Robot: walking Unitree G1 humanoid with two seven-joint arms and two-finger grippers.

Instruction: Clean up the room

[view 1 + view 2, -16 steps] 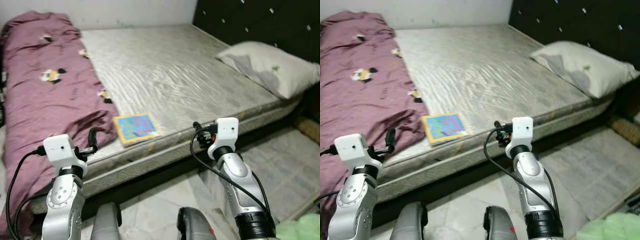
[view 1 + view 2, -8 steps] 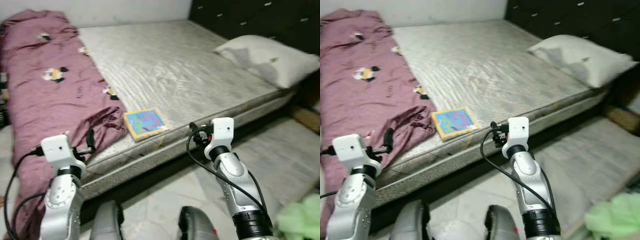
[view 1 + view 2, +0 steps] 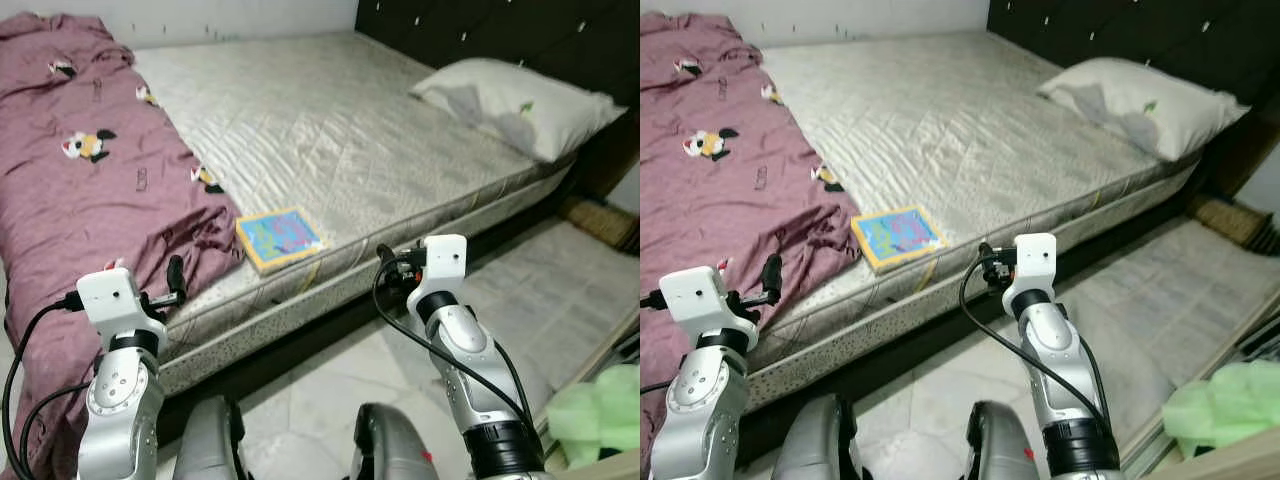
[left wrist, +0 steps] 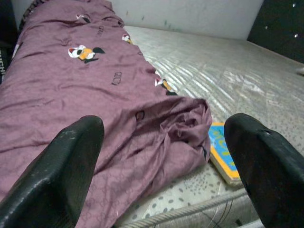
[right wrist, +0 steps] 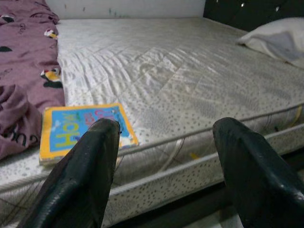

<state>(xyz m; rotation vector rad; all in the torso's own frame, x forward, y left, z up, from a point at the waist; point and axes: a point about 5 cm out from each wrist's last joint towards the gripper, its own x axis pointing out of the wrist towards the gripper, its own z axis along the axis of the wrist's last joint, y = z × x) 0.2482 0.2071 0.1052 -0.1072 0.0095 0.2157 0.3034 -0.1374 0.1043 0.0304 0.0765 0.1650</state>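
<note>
Item one, the bed [image 3: 330,150]: a bare grey quilted mattress against a dark tufted headboard, taken here as the landmark for all else. Item two, a maroon quilt [image 3: 80,190] printed with small cartoon figures, lay heaped along the robot's-left half of the bed and spilled over its near edge, apparently left unmade and a likely candidate for straightening. Item three, a pale pillow [image 3: 515,90] with a grey patch, sat at the headboard end of the bed, roughly where a pillow belongs. Item four, a grey mat [image 3: 540,300], lay on the floor beside the bed below the pillow end. Item five, a green bundle [image 3: 1225,400], sat on the floor well apart from the bed; what it was could not be told. Item six, a blue-and-yellow picture book [image 3: 278,237], lay flat on the mattress near the bed's near edge, just beside the quilt's bunched corner, probably the first thing to collect. Item seven, left gripper [image 4: 166,166] and right gripper [image 5: 164,171]: both spread wide and empty, raised short of the bed's near edge, facing the book in readiness.
</note>
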